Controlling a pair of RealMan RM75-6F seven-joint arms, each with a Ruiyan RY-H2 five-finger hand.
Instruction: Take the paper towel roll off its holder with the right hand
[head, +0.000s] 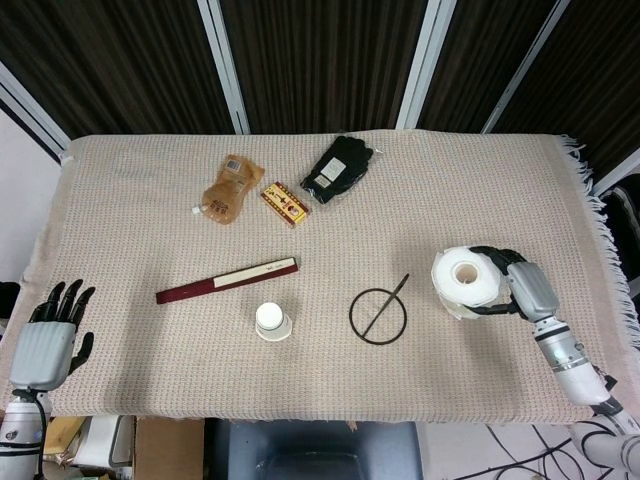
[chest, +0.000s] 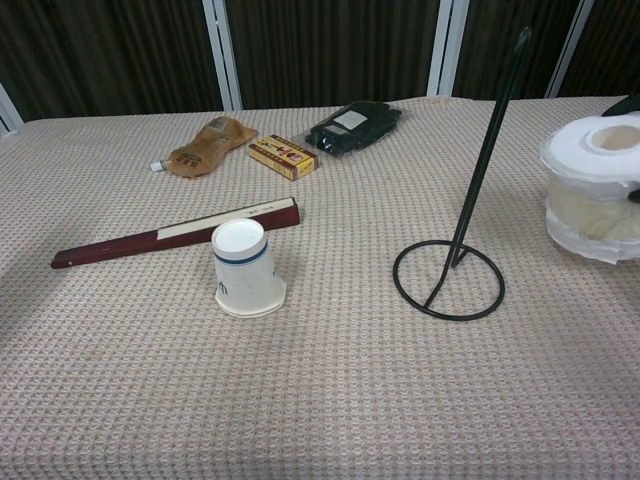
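The white paper towel roll (head: 465, 282) (chest: 597, 197) stands upright to the right of its holder, low over or on the cloth; contact is unclear. My right hand (head: 522, 290) wraps around it from the right side and grips it. The black wire holder (head: 379, 315) (chest: 462, 245) stands bare, its ring base on the cloth and its rod upright. In the chest view only a dark fingertip shows at the right edge. My left hand (head: 47, 340) hangs off the table's front left corner, fingers spread, holding nothing.
An upside-down paper cup (head: 272, 321) (chest: 244, 268) and a dark red folded fan (head: 227, 280) lie left of the holder. At the back are a brown pouch (head: 225, 190), a small patterned box (head: 285, 203) and a black packet (head: 338, 168). The fringed cloth edge (head: 600, 230) runs along the right.
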